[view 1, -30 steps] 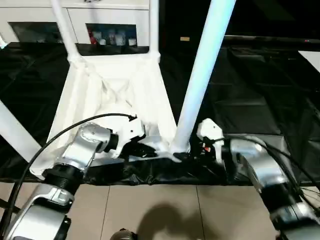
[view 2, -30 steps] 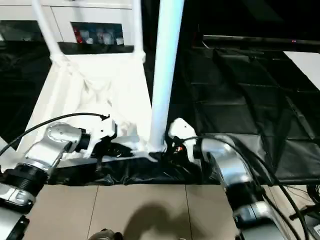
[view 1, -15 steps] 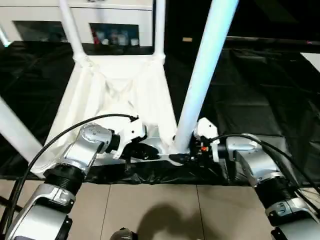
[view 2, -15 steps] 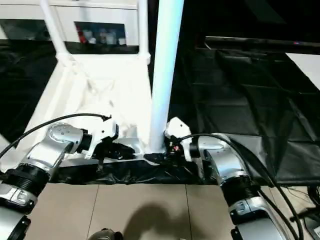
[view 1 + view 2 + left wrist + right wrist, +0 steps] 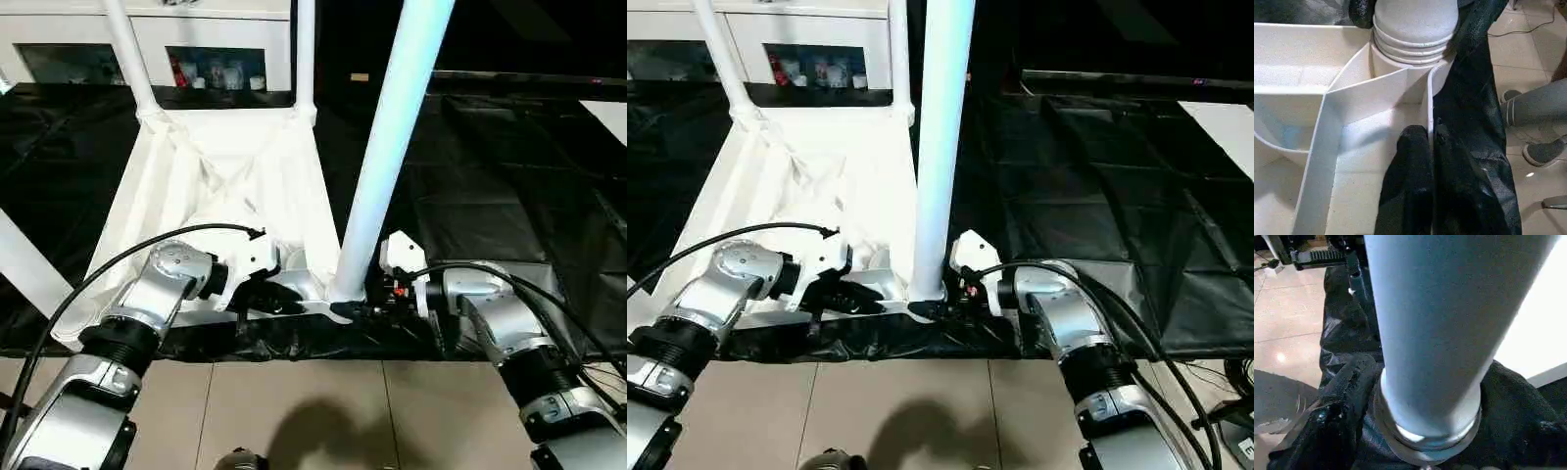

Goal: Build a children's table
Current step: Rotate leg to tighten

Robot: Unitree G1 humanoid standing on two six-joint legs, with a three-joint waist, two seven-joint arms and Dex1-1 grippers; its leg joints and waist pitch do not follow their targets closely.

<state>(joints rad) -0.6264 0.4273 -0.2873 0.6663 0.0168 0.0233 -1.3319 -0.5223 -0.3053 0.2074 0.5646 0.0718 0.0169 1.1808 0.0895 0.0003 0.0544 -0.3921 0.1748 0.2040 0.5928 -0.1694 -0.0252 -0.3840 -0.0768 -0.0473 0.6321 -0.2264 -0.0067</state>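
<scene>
White plastic tabletop [image 5: 220, 196] lies upside down at the work table's [image 5: 490, 176] near edge. The left gripper [image 5: 1430, 161] pinches its rim wall, likely to steady it, while the right gripper [image 5: 364, 305] clasps the near-corner leg [image 5: 387, 147] at its socket, probably seating it.

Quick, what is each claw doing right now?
Left claw: shut on the side wall of the white plastic tabletop.
Right claw: closed around the base of the near white tubular leg.
</scene>
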